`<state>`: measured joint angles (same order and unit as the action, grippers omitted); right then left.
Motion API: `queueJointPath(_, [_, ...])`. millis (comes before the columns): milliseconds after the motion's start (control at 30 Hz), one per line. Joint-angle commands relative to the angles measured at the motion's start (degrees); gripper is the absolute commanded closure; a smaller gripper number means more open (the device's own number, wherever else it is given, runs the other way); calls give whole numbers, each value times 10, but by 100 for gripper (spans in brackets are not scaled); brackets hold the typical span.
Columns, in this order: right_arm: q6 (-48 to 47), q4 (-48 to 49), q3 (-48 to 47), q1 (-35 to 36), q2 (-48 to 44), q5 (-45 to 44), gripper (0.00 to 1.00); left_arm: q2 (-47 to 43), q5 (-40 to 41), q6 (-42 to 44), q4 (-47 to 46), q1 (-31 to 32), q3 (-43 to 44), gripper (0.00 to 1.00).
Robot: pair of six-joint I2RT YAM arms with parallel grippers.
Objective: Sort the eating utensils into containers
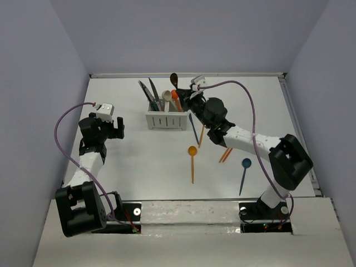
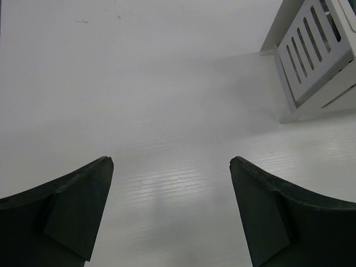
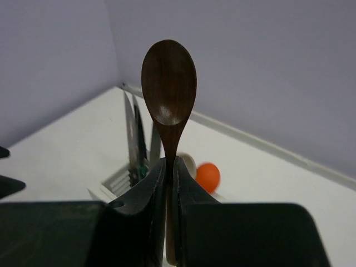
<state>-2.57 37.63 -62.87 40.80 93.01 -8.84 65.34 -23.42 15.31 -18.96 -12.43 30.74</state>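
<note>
The white slotted caddy (image 1: 166,119) stands at the table's far middle, holding dark knives (image 1: 149,92), a white spoon (image 1: 166,97) and an orange utensil (image 1: 176,100). My right gripper (image 1: 186,99) is shut on a brown spoon (image 1: 173,79), bowl up, just above the caddy's right compartment. In the right wrist view the fingers (image 3: 170,164) pinch the brown spoon (image 3: 169,83) at its neck, with the knives (image 3: 133,136) and the orange spoon (image 3: 207,176) behind. My left gripper (image 1: 115,129) is open and empty (image 2: 169,161), left of the caddy (image 2: 317,55).
Loose on the table in front of the caddy lie an orange spoon (image 1: 192,161), a blue spoon (image 1: 245,169), a dark blue utensil (image 1: 193,128) and orange utensils (image 1: 225,154). Walls close in the table at the left, back and right.
</note>
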Motion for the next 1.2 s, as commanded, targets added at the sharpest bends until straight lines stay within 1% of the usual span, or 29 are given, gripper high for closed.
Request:
queueJointPath(0, [-38,277,5,-1,100,50,100,-4,10,5,-63,1,-16,3])
queueJointPath(67, [-52,278,-15,-1,127,64,100,-5,12,5,-65,1,-17,3])
queueJointPath(167, [-72,292,-41,-1,168,56,100,-4,8,6,-67,1,-18,3])
queueJointPath(300, [-123,300,-59,-1,207,47,100,-3,-6,5,-71,1,-22,3])
queueJointPath(467, [-120,290,-66,-1,245,57,100,14,-21,-3,-77,1,-21,3])
queueJointPath(567, [-118,281,-61,-1,249,52,100,13,-39,-7,-97,1,-32,4])
queueJointPath(600, [-118,281,-56,-1,247,42,96,8,-44,-10,-127,1,-51,4])
queueJointPath(633, [-118,282,-50,-1,241,35,82,2,-53,-12,-159,2,-73,3])
queueJointPath(700, [-118,277,-42,-1,216,26,72,-2,-65,-12,-181,2,-89,2])
queueJointPath(767, [-118,272,-31,-1,197,26,64,-6,-83,-11,-199,2,-102,2])
queueJointPath(800, [-114,270,-22,-1,179,25,63,-7,-88,-8,-208,2,-108,1])
queueJointPath(867, [-107,272,-11,-1,165,20,54,-7,-93,-5,-211,1,-110,1])
queueJointPath(900, [-103,278,0,-1,158,16,44,-7,-89,-5,-212,2,-110,1])
queueJointPath(967, [-97,289,13,-1,134,15,39,-5,-85,-2,-214,2,-111,1])
queueJointPath(1067, [-71,279,34,4,91,5,38,-3,-79,-4,-218,2,-112,1])
queueJointPath(1100, [-45,260,35,4,51,-15,38,-1,-79,-4,-222,2,-112,1])
queueJointPath(1167, [-3,110,0,4,10,-58,38,-1,-75,-4,-223,2,-112,1])
